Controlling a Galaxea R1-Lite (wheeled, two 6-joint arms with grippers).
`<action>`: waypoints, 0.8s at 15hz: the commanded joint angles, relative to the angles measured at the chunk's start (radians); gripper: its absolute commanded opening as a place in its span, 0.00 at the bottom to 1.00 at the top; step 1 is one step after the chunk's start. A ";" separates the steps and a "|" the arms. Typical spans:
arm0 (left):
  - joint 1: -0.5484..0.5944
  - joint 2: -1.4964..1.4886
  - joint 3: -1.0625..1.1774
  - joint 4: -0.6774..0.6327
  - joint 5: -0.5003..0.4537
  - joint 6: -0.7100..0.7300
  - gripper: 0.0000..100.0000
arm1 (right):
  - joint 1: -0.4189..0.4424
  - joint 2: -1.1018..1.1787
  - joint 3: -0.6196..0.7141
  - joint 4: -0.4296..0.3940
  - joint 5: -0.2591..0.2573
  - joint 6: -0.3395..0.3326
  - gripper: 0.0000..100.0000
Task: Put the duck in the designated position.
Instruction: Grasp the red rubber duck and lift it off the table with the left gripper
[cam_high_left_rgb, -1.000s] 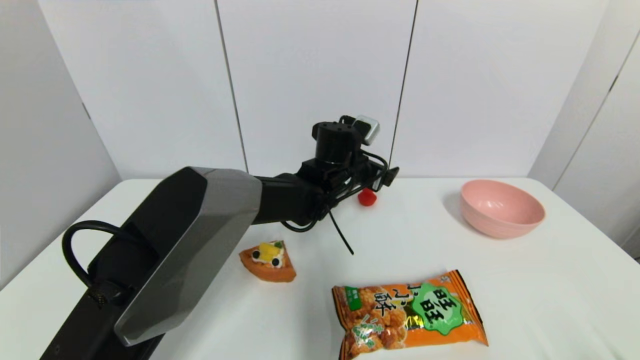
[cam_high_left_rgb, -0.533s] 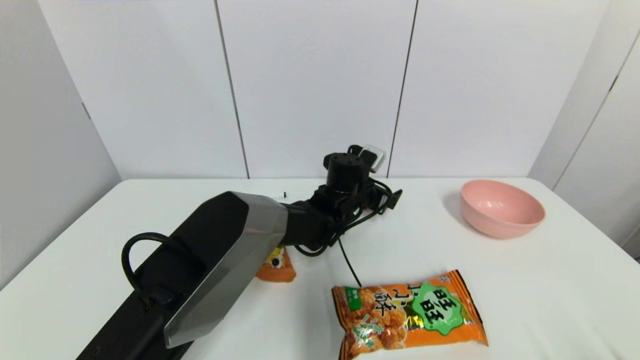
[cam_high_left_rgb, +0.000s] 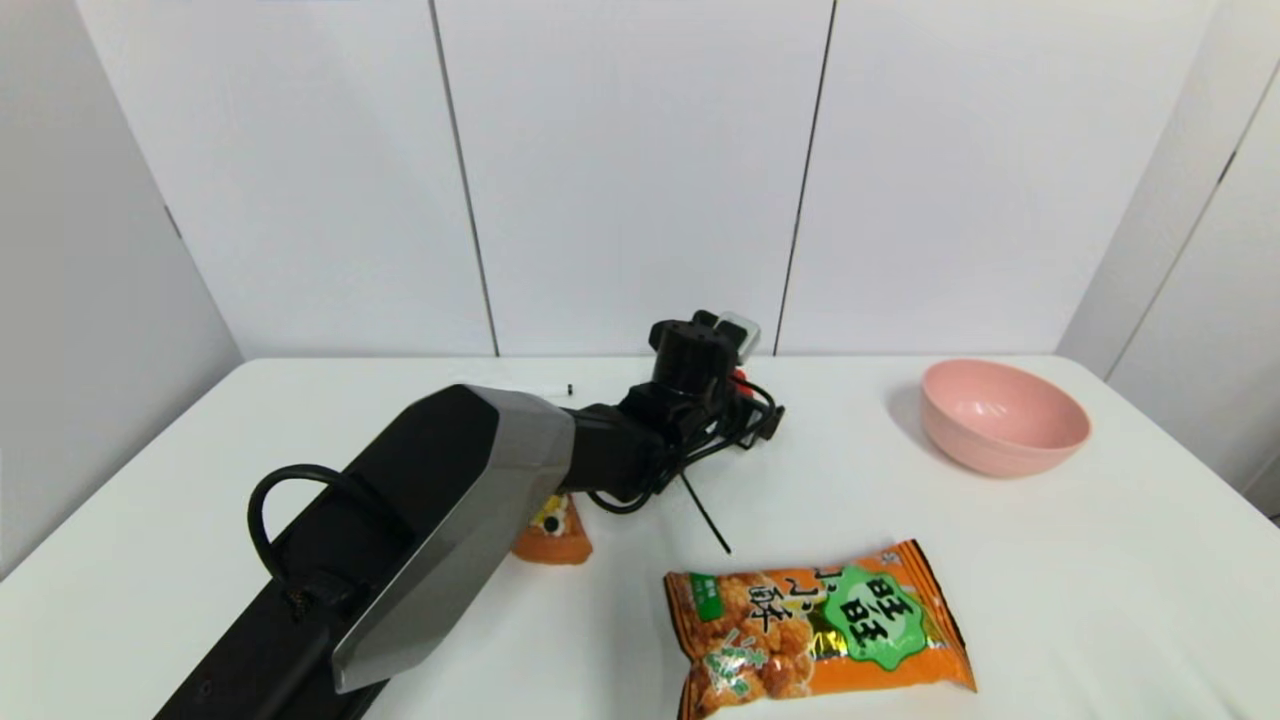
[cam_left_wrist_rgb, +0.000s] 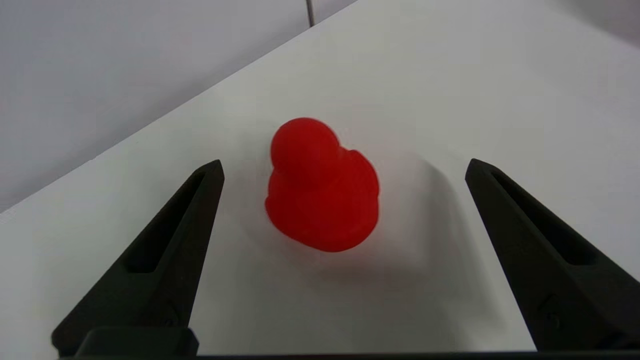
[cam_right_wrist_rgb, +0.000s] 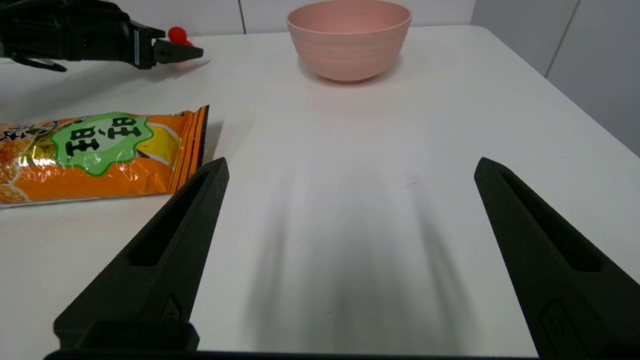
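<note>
The small red duck (cam_left_wrist_rgb: 322, 190) sits on the white table near its far edge, upright and untouched. My left gripper (cam_left_wrist_rgb: 345, 164) is open and low over the table, one finger on each side of the duck with a gap on both sides. In the head view the left wrist (cam_high_left_rgb: 700, 365) covers nearly all of the duck (cam_high_left_rgb: 738, 376). The right wrist view shows the duck (cam_right_wrist_rgb: 176, 34) just past the left gripper (cam_right_wrist_rgb: 192, 48). My right gripper (cam_right_wrist_rgb: 352, 162) hangs open over bare table at the near right, holding nothing.
A pink bowl (cam_high_left_rgb: 1003, 415) stands at the far right, also in the right wrist view (cam_right_wrist_rgb: 350, 40). An orange snack bag (cam_high_left_rgb: 820, 625) lies near the front centre. An orange cake slice (cam_high_left_rgb: 555, 538) lies partly under the left arm.
The left arm has come down, so its wrist now hides the duck in the head view. In the last half second it shifted only slightly.
</note>
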 joint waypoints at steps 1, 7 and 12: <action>0.012 -0.019 0.000 0.006 0.021 -0.043 1.00 | 0.000 0.000 0.000 -0.001 0.000 0.000 1.00; 0.020 -0.013 0.000 0.004 0.024 -0.066 1.00 | 0.000 0.002 0.000 -0.001 0.000 0.000 1.00; 0.021 -0.002 0.000 0.004 0.024 -0.069 1.00 | 0.000 0.002 0.000 -0.001 0.000 0.000 1.00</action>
